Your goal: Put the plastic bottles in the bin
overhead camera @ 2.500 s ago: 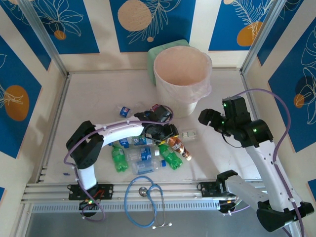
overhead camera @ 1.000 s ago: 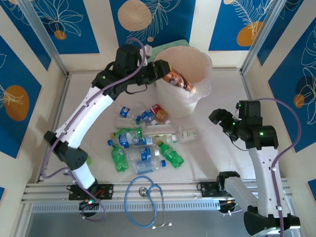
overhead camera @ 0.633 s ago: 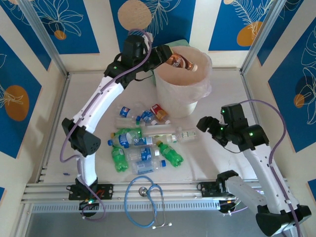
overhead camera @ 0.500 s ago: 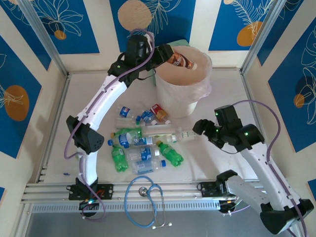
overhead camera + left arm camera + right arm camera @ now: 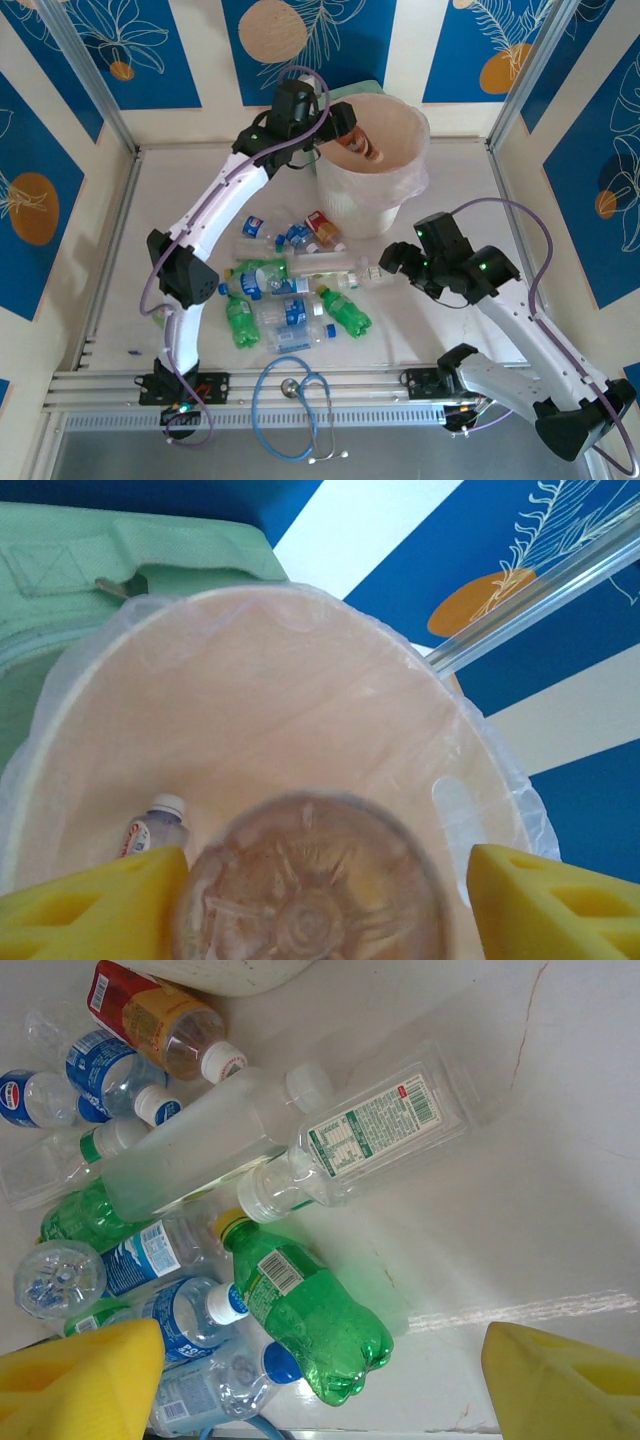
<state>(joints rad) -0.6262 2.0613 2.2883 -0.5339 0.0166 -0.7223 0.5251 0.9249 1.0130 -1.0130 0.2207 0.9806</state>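
The table (image 5: 200,190) carries the cream-pink bin (image 5: 395,195) at its far side, a thin liner over its rim. The overhead view takes in both arms, the pile of plastic bottles (image 5: 290,285) lying in front of the bin, and a blue-tubed stethoscope (image 5: 289,387) at the near edge. The left wrist view looks down into the bin (image 5: 300,710), with the pale green box (image 5: 120,570) just behind it; it shows what the overhead view hides, a small bottle (image 5: 155,830) with a white cap lying low inside against the wall. The right wrist view gives the pile close up: a green bottle (image 5: 310,1310) nearest, and a clear square bottle (image 5: 370,1130) with a white label beyond it.

Half a second ago the brown bottle (image 5: 358,145) lay level across the rim; now it sits lower in the bin's mouth, base (image 5: 315,890) toward the wrist camera and neck pointing down. The right arm has swung left, nearer the pile.

The left gripper (image 5: 343,125) has let go: its jaws stand wider than the bottle; a gap shows beside one yellow pad (image 5: 555,905); whether the other pad touches the bottle I cannot tell. The right gripper (image 5: 320,1378) hovers over the pile, jaws spread wide, with nothing between its pads (image 5: 565,1380) and no bottle touched.
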